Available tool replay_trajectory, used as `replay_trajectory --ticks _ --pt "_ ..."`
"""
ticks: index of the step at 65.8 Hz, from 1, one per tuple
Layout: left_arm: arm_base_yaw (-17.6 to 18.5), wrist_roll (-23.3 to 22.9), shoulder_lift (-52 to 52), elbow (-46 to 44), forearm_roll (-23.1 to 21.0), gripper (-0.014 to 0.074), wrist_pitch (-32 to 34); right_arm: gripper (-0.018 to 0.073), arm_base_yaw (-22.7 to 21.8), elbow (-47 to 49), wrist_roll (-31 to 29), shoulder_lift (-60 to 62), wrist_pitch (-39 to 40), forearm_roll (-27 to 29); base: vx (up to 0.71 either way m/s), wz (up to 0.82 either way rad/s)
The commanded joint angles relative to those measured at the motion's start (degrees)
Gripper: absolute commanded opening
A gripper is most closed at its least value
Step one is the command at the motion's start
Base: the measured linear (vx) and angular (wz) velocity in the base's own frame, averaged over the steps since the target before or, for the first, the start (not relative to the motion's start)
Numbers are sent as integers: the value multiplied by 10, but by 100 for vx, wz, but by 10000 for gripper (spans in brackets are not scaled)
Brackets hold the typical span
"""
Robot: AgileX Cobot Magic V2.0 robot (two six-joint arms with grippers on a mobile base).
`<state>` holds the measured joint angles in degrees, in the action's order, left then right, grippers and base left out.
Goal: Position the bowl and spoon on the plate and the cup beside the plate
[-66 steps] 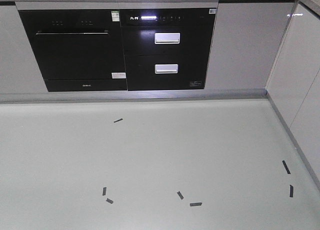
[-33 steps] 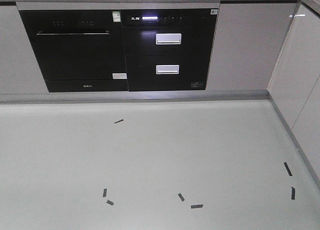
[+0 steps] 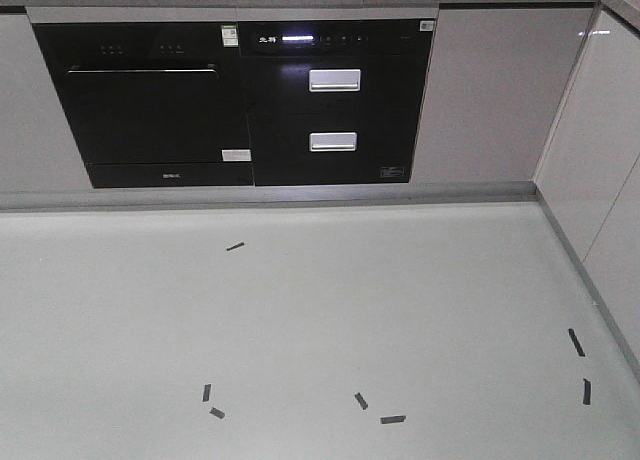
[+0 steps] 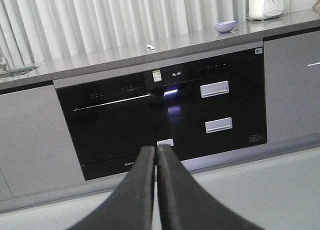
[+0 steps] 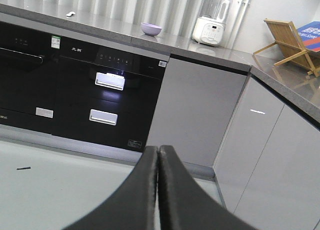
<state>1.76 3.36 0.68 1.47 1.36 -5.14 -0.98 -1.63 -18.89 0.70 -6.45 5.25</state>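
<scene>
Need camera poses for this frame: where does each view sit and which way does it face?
Exterior front-facing: raised, tilted down at the floor, oven and drawer unit; no robot parts show.
Left wrist: low, behind the left gripper, jaws shut, facing the oven and the bowl on the counter.
Right wrist: low, behind the right gripper, jaws shut, angled toward the grey corner cabinets.
Shared: both wrist views show the bowl and drawer unit.

Glossy blk oven (image 3: 150, 110), matt floor (image 3: 300, 310), smooth bowl (image 5: 151, 28) (wood rack (image 5: 286, 35)).
</scene>
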Motion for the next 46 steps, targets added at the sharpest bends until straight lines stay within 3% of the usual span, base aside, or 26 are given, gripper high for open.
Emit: replay_trajectory --ticks 1,46 --pt "0 -1 9 13 -1 -6 39 -5 0 0 -2 3 39 -3 5 -4" --pt "0 -1 9 13 -1 -6 39 -5 0 0 -2 3 40 -3 3 1"
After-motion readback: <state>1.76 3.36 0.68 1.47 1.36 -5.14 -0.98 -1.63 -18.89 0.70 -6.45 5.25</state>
